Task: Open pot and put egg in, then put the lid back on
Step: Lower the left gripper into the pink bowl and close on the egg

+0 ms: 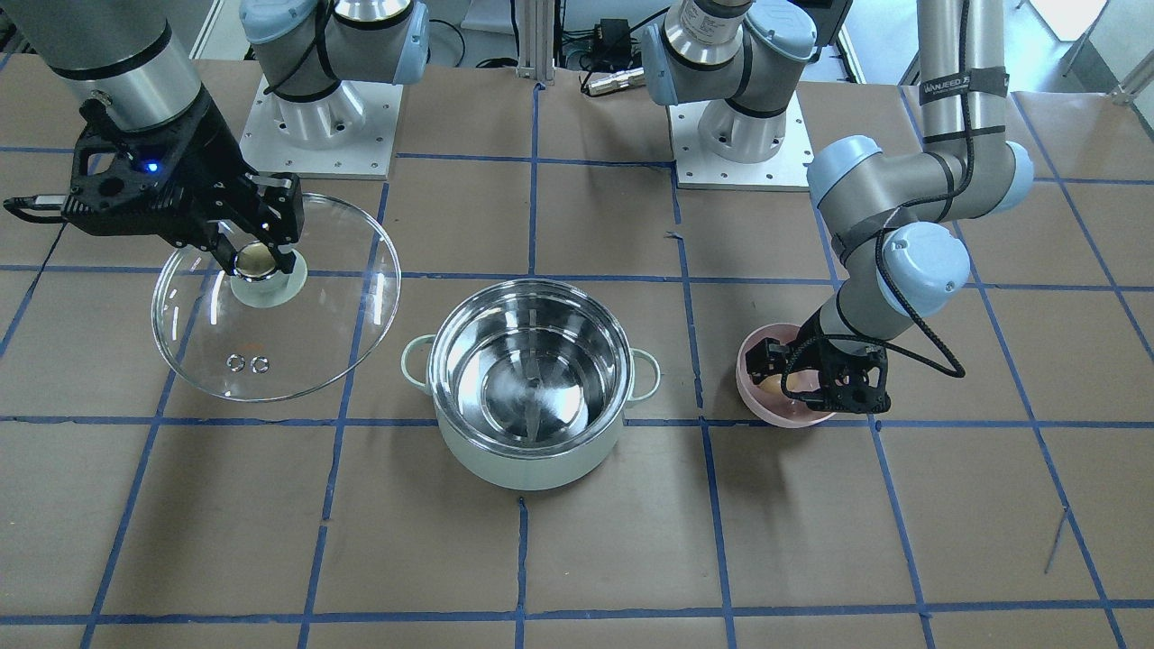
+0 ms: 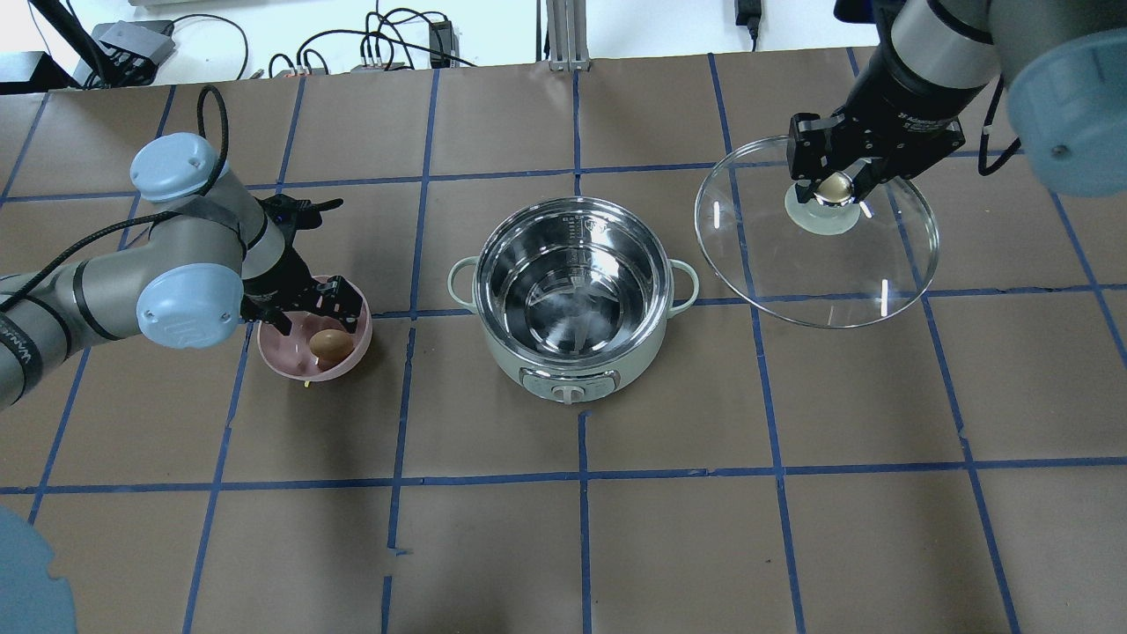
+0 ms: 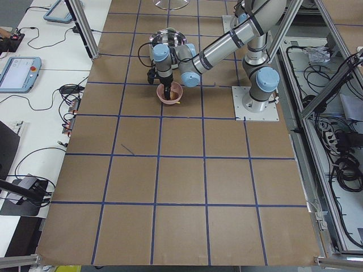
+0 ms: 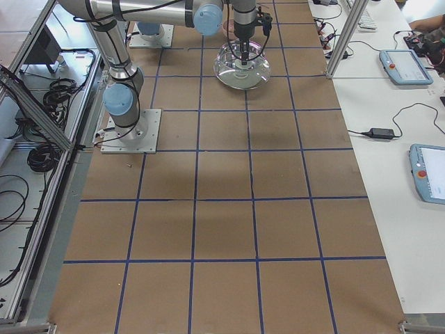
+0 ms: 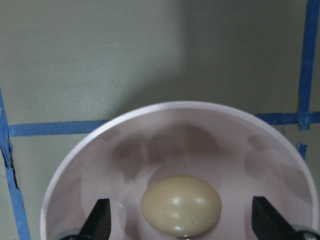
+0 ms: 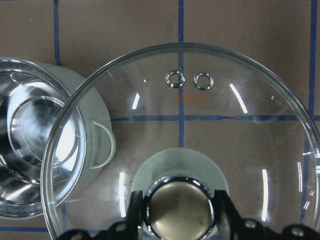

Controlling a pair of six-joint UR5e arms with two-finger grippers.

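Note:
The mint-green pot (image 2: 572, 377) stands open at the table's middle, its steel inside empty; it also shows in the front view (image 1: 532, 460). The tan egg (image 2: 328, 342) lies in a pink bowl (image 2: 295, 363) to the pot's left. My left gripper (image 2: 319, 321) is open and lowered into the bowl. In the left wrist view its fingers (image 5: 100, 222) stand either side of the egg (image 5: 181, 205), apart from it. My right gripper (image 2: 832, 189) is shut on the gold-beige knob (image 6: 179, 210) of the glass lid (image 2: 819, 264) and holds it above the table, right of the pot.
The brown table surface (image 2: 581, 528) carries a grid of blue tape lines. The two arm bases (image 1: 739, 135) stand at the robot's side of the table. Cables and power supplies (image 2: 370, 53) lie beyond the far edge.

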